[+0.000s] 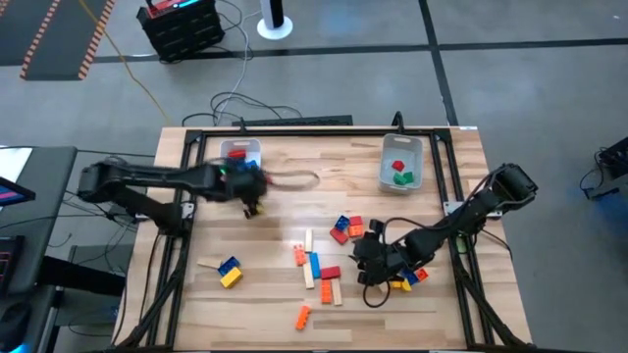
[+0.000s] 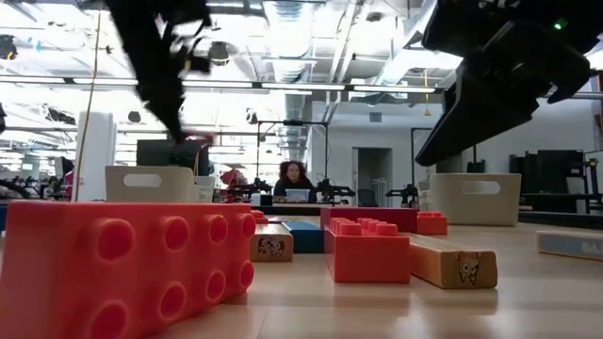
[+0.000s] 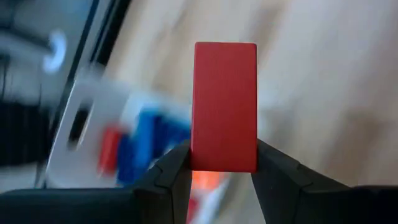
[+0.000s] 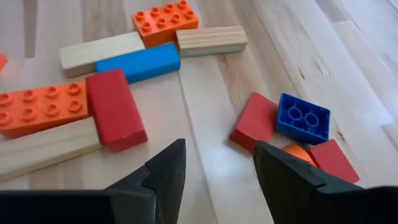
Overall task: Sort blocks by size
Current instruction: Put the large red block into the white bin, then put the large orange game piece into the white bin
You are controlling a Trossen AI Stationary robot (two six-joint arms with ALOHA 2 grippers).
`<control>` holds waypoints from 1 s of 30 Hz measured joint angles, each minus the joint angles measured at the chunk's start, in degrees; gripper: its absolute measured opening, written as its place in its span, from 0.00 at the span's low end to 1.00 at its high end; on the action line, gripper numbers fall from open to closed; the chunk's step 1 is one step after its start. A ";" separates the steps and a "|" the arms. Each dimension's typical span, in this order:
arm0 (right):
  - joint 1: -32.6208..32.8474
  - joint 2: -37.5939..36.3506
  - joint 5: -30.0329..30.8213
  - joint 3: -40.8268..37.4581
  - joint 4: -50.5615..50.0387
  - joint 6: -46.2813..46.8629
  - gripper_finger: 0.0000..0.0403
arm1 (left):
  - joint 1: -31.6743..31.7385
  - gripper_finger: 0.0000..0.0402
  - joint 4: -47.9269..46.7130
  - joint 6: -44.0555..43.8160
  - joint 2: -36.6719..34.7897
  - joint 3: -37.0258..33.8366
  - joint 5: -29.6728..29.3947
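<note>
A smooth red rectangular plastic block point(image 3: 224, 106) is clamped by the left gripper point(image 3: 222, 171) near the clear left bin point(image 1: 241, 153) for sorting; the right gripper point(image 4: 217, 168), parted, hovers over loose blocks point(image 4: 124, 68)

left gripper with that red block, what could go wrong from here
1. The left gripper pinches the red block only at its lower end, so it could tip or slip out near the left bin.
2. The right gripper hangs open over a crowded cluster; closing toward the small red block could nudge the blue brick that touches it.
</note>
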 joint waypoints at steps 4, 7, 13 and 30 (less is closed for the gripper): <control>0.32 0.00 0.21 0.00 0.69 -1.05 0.53 | 10.65 0.36 2.93 -2.79 -6.98 -8.64 1.04; 0.27 0.00 0.95 0.00 1.20 -1.86 0.53 | 15.57 0.42 5.08 -2.48 -10.04 -11.79 4.42; -0.63 0.00 1.01 -0.04 2.89 -3.16 0.53 | 18.09 0.53 5.18 -0.47 -11.12 -11.34 6.89; -0.62 0.00 0.98 -0.04 3.57 -4.10 0.53 | -9.47 0.54 24.83 1.73 -1.54 -7.05 17.51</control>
